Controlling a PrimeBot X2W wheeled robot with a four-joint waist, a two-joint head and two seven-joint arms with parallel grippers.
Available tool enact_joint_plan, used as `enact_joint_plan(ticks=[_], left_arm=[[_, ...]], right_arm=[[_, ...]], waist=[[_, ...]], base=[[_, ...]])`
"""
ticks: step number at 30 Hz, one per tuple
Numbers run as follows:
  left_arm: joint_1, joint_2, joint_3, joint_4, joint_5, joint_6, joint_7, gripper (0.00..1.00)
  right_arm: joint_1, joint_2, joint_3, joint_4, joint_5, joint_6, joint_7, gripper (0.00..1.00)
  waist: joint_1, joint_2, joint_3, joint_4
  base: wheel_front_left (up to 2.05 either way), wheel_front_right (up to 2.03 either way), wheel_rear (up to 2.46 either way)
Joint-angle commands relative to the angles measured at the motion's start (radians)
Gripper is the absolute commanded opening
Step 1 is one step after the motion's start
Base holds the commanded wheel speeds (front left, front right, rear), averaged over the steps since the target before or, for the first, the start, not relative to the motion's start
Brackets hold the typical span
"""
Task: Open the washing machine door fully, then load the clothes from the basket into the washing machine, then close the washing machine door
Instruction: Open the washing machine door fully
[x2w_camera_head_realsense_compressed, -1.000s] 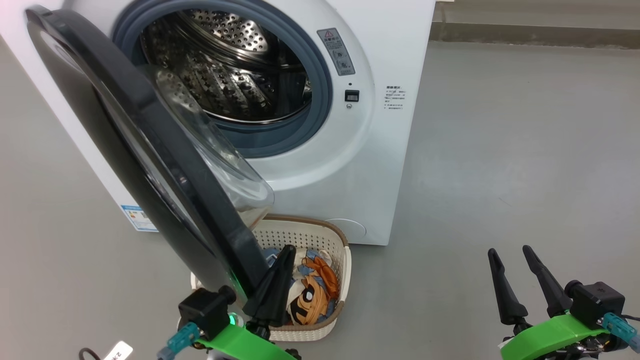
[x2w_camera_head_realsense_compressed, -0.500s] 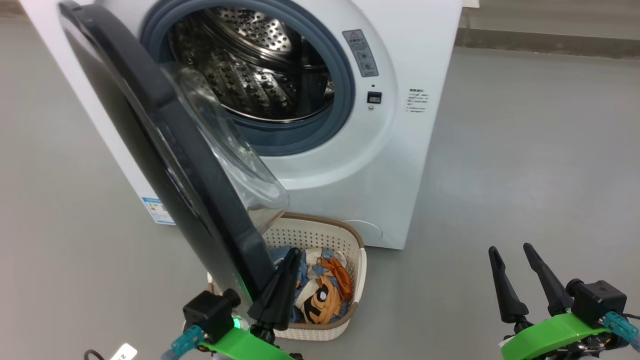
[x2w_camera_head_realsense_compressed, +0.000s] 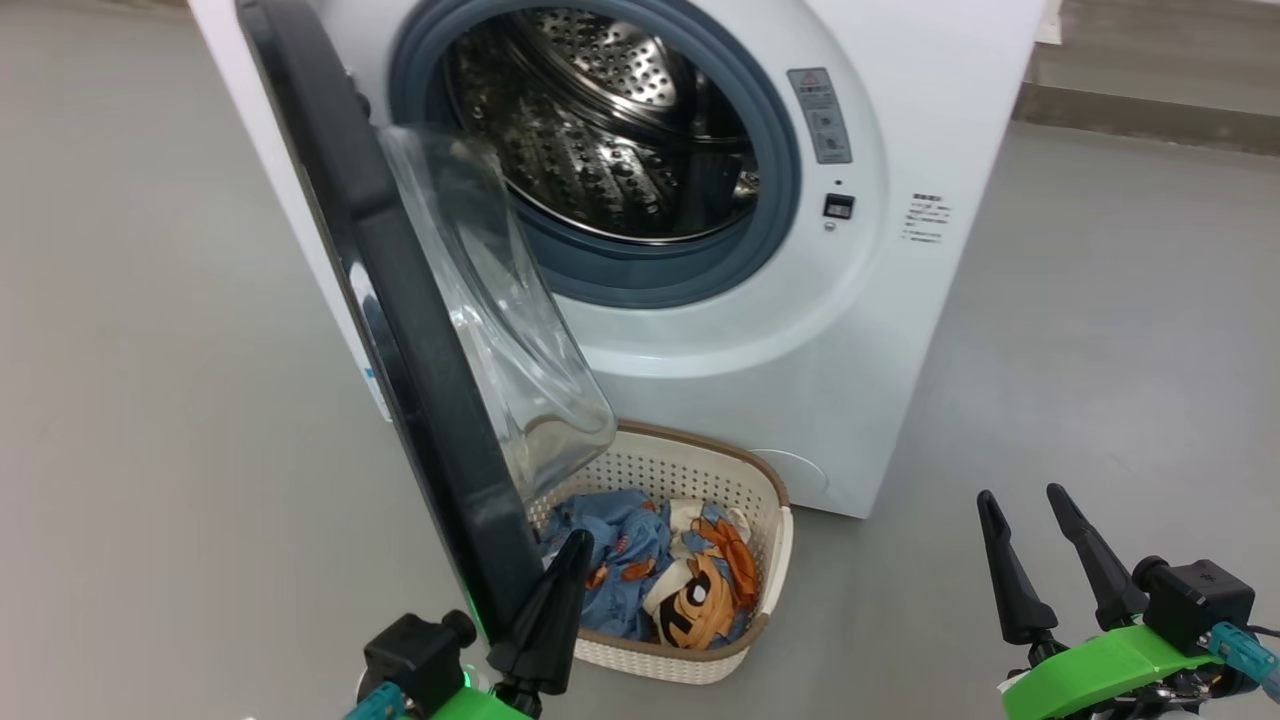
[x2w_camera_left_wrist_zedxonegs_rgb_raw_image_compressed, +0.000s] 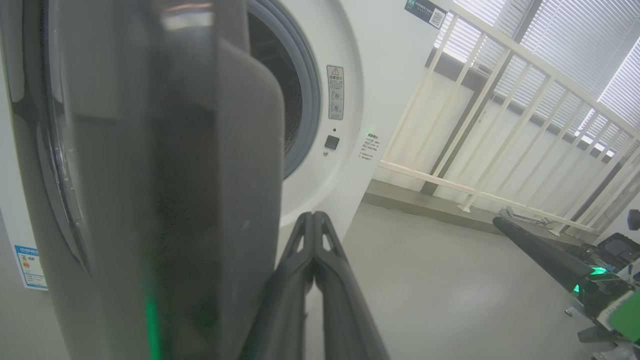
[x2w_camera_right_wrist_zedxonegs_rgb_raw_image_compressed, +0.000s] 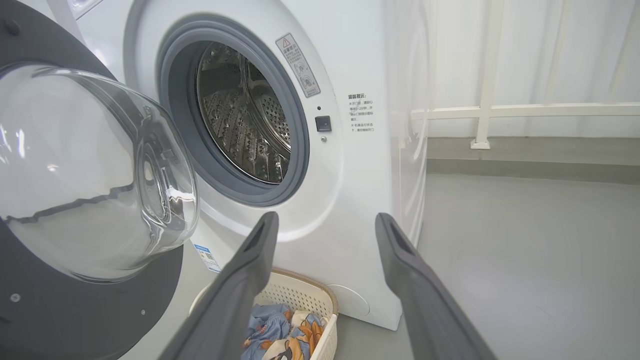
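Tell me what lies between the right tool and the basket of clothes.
Only bare grey floor. The head view shows the open right tool apart from the basket, with nothing lying on the stretch between them.

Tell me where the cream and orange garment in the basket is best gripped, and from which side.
Probably the raised bunch by its cartoon face, from above and the right: the cream and orange garment lies atop the light blue garment in the open basket, whose left end the washing machine door overhangs.
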Motion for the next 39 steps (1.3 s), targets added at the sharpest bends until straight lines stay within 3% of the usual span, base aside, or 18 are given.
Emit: enact_joint_plan(ticks=[1, 14, 26, 39], left_arm=[[-0.01, 0.027, 0.053, -0.02, 0.012, 0.021, -0.01, 0.0], [0.039, 0.073, 0.076, -0.095, 0.014, 0.076, 0.021, 0.0], [0.072, 0.154, 0.167, -0.153, -0.004, 0.155, 0.063, 0.0], [0.071, 0.203, 0.262, -0.155, -0.025, 0.221, 0.054, 0.0]], right_arm=[[0.0, -0.017, 0.018, -0.029, -0.004, 0.005, -0.012, 1.0], [0.01, -0.012, 0.02, -0.031, -0.001, 0.005, -0.012, 1.0], [0.015, -0.004, 0.025, -0.031, 0.001, 0.005, -0.012, 1.0], [0.013, -0.005, 0.02, -0.031, 0.003, 0.005, -0.012, 1.0]], waist=[[0.0, 0.0, -0.004, 0.03], [0.0, 0.0, -0.015, 0.118], [0.0, 0.0, -0.019, 0.139], [0.0, 0.0, -0.007, 0.142]], base=[[0.0, 0.0, 0.0], [0.0, 0.0, 0.0], [0.0, 0.0, 0.0], [0.0, 0.0, 0.0]])
